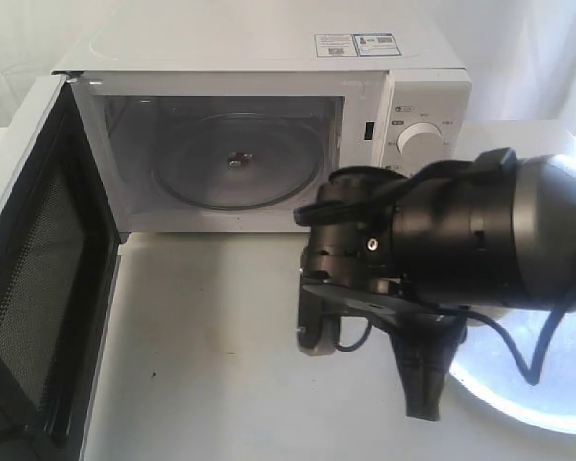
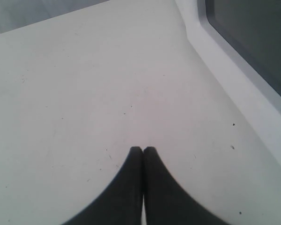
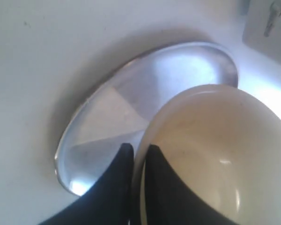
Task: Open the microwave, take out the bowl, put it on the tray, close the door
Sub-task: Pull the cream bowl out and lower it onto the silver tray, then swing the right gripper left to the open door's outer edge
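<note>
**A:** Starting on the left: our left gripper [image 2: 143, 150] has its fingers pressed together on nothing, over the matte white table [image 2: 61, 93]. The door [image 1: 38, 288] is swung wide open at 9 o'clock. The microwave [image 1: 269, 58] cavity shows only the glass turntable [image 1: 235, 163]. So where's our bowl?

**B:** In our right gripper [image 3: 136, 149]. It's pinching the rim of the bowl [image 3: 210, 140], one finger inside and one outside, over the tray [image 3: 131, 89] at 5 o'clock. We can't tell if it's touched down.

**A:** How will it handle?

**B:** It's glazed ceramic, so stiff, smooth and probably slippery. We reckon it'd chip on that hard shiny metal. The rim is our only real hold, and it'll likely want to tip.
</note>
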`<state>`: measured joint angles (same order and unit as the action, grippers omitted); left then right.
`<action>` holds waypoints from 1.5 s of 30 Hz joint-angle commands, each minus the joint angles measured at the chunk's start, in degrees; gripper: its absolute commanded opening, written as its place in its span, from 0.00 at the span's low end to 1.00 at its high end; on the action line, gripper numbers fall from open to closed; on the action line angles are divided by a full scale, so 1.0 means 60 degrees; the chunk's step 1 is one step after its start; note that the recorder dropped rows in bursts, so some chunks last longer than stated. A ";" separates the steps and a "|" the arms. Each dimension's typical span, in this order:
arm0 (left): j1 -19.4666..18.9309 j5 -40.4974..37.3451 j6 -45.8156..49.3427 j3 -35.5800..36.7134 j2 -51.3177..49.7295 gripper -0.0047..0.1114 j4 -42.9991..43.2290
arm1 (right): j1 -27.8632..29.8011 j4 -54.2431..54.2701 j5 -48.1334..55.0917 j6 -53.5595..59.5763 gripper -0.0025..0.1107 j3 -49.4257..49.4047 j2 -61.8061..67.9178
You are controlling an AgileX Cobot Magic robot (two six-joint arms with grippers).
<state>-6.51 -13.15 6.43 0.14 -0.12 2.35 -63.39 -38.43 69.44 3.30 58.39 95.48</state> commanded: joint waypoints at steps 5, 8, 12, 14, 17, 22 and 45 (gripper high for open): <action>0.0053 -0.0023 -0.0027 -0.0023 0.0020 0.04 -0.0073 | 0.1179 -0.2687 -0.1701 -0.3535 0.02 -0.1176 -0.0123; 0.0053 -0.0023 -0.0027 -0.0023 0.0020 0.04 -0.0073 | 0.1550 -0.3434 -0.3179 -0.4996 0.02 -0.1291 -0.0123; 0.0053 -0.0023 -0.0027 -0.0023 0.0020 0.04 -0.0073 | 0.1945 -0.3495 -0.4164 -0.5161 0.03 -0.1314 -0.0066; 0.0053 -0.0023 -0.0027 -0.0023 0.0020 0.04 -0.0073 | 0.2108 -0.3446 -0.4226 -0.5054 0.05 -0.1314 0.0009; 0.0053 -0.0023 -0.0027 -0.0023 0.0020 0.04 -0.0073 | 0.2333 -0.3342 -0.4071 -0.5065 0.11 -0.1314 0.0162; 0.0053 -0.0023 -0.0027 -0.0023 0.0020 0.04 -0.0073 | 0.2483 -0.3174 -0.4154 -0.5086 0.23 -0.1314 0.0448; 0.0053 -0.0023 -0.0027 -0.0023 0.0020 0.04 -0.0073 | 0.0704 -0.1861 -1.8238 -0.1973 0.02 -0.0862 -0.1883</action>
<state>-6.51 -13.15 6.43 0.14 -0.12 2.35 -57.75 -50.25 -14.55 -16.47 51.36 84.63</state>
